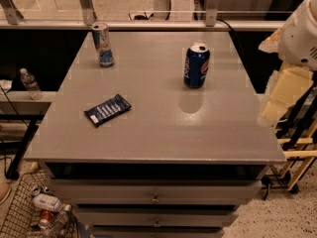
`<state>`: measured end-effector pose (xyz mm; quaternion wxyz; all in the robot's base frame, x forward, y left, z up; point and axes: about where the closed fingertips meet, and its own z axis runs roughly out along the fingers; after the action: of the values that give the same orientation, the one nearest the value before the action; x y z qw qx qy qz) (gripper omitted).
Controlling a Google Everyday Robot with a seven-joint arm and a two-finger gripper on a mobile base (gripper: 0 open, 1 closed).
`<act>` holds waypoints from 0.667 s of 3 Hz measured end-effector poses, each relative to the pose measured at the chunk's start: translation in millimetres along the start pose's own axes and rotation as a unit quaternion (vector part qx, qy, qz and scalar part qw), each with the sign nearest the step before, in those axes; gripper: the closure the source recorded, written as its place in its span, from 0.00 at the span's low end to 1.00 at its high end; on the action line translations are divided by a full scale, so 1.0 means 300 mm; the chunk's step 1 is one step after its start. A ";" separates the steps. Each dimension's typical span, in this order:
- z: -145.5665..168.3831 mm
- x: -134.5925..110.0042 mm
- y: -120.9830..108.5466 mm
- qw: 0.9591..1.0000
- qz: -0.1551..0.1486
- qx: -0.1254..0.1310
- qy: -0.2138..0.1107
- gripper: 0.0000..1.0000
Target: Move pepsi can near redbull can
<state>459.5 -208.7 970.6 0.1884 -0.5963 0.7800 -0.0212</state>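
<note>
The pepsi can (196,66), dark blue with a silver top, stands upright on the grey table (163,128), right of the middle towards the back. The redbull can (103,44), slim, silver and light blue, stands upright near the back left corner, well apart from the pepsi can. My gripper (278,97) hangs off the table's right edge, below the white arm housing (299,33). It is to the right of the pepsi can, a little nearer the front, and touches nothing.
A dark blue snack packet (107,109) lies flat on the left front part of the table. A metal rail (148,25) runs behind the table. A water bottle (30,83) stands on a shelf at the left. A wire basket (34,214) with bottles sits on the floor at the front left.
</note>
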 end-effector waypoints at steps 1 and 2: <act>0.122 -0.052 -0.093 0.997 0.032 -0.013 -0.062 0.00; 0.237 -0.129 -0.181 0.989 0.056 -0.014 -0.133 0.00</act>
<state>540.7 -174.3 928.9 0.2833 -0.5519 0.7802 0.0798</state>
